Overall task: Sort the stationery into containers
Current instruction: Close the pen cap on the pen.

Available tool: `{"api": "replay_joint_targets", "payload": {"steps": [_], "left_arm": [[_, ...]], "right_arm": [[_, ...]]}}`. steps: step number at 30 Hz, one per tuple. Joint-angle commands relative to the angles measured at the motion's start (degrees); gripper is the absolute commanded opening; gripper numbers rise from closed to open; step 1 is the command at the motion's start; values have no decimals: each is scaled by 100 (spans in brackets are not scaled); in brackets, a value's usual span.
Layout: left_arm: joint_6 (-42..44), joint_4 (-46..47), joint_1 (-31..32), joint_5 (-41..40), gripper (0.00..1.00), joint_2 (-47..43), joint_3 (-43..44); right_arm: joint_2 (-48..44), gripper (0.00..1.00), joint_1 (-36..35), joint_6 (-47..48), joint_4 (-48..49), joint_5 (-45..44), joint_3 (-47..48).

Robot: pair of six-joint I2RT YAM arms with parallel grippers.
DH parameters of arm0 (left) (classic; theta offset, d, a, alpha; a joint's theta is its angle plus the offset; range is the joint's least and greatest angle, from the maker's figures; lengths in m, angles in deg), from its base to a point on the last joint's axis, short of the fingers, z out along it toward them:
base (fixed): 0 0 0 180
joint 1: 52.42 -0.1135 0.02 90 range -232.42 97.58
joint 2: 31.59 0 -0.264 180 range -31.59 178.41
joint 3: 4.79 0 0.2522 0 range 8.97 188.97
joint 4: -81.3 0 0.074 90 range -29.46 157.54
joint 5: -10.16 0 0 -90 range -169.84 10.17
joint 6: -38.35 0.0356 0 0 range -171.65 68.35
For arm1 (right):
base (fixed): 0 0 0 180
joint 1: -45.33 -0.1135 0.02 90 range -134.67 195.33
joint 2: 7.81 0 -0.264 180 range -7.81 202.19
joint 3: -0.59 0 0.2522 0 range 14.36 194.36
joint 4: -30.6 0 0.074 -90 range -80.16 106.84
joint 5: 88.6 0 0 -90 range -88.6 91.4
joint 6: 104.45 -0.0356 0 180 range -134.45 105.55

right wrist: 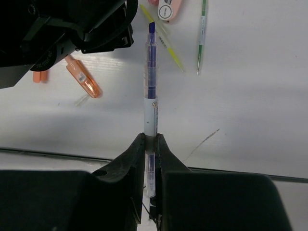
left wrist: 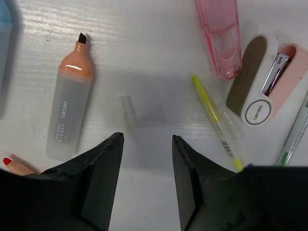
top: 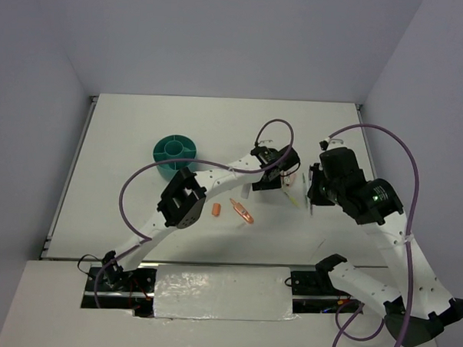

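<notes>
- Stuff nearest the arm bases: an orange marker (top: 243, 211) lies flat on the white table (top: 141, 123). A small orange piece (top: 216, 210) sits just beside it, not touching.
- right gripper (right wrist: 150, 139) is pinched down narrow on a blue pen (right wrist: 151, 82). It grips the lower barrel, and the rest pokes out past the fingertips, up off the table.
- left gripper (left wrist: 147, 139) hangs low over the main pile, jaws apart, only bare table between them. A little clear cap (left wrist: 127, 111) lies just past the tips.
- On one side of that cap is an uncapped orange highlighter (left wrist: 70, 106). On the other side are a yellow pen (left wrist: 214, 115), a pink marker (left wrist: 219, 33), a pink-and-white gadget (left wrist: 264, 86) with a metal clip, and a green pen (left wrist: 293, 134).
- Furthest back, the teal organizer (top: 175, 153) sits on the left half of the table, well apart from the pile. Can't tell what's in it.
</notes>
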Motion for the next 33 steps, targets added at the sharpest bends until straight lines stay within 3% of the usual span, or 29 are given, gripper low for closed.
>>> {"api": "replay_joint_targets", "payload": {"steps": [1,10,23,29,33], "left_arm": [[-14,-122,-25,-206,57,74,156],[47,-34,-262,-171,57,109,15],[74,133,-289,136,47,302,-38],[39,36,-219,242,35,460,-29],[3,-60,-122,277,32,443,-108]], "right_arm": [[44,0,29,291,178,80,102],[150,0,29,361,310,300,58],[255,0,20,388,337,397,93],[281,0,29,397,346,423,84],[290,0,29,388,354,467,102]]}}
